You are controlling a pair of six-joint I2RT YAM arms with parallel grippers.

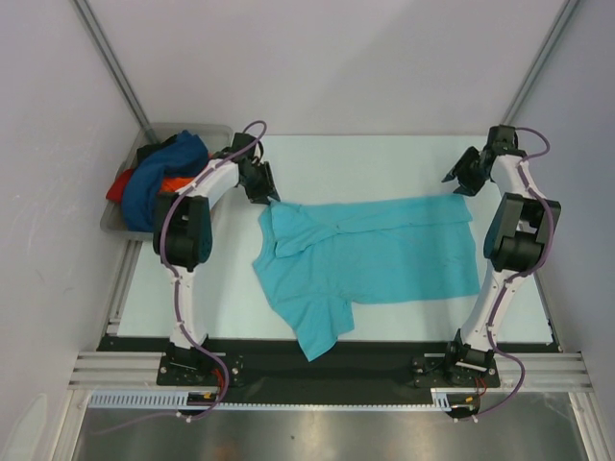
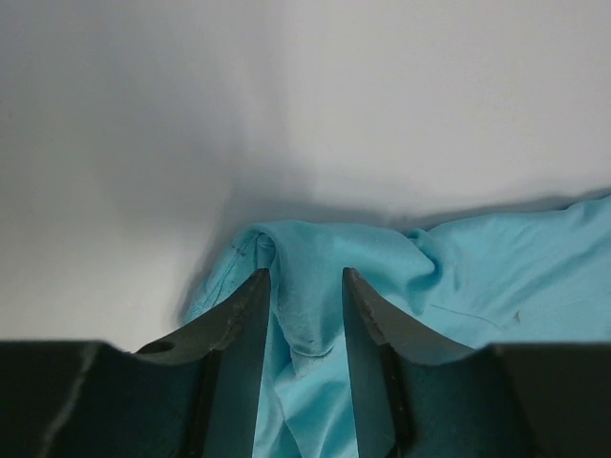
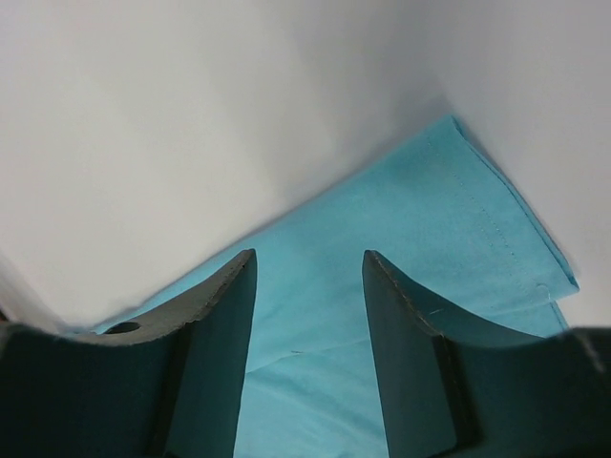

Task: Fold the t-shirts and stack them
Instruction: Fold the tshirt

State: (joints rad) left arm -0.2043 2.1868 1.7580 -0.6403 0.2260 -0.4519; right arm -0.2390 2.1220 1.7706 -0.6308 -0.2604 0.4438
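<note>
Desk: Where is the turquoise t-shirt (image 1: pixel 370 254)?

Photographer: Spread flat on the table (image 1: pixel 384 154), between the two arms. A dark blue t-shirt (image 1: pixel 159 187) sits heaped in the grey tray (image 1: pixel 115 223), far left.

Desk: The grippers?

Photographer: The left gripper (image 2: pixel 304 275) straddles a bunched fold at the turquoise shirt's far-left corner; squeezing or not, I cannot tell. The right gripper (image 3: pixel 307 256) hangs spread over the far-right corner.

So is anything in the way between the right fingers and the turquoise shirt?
No, nothing visible. The open right fingers hang over the far right corner of the turquoise shirt, with no other thing between them and the cloth.
</note>
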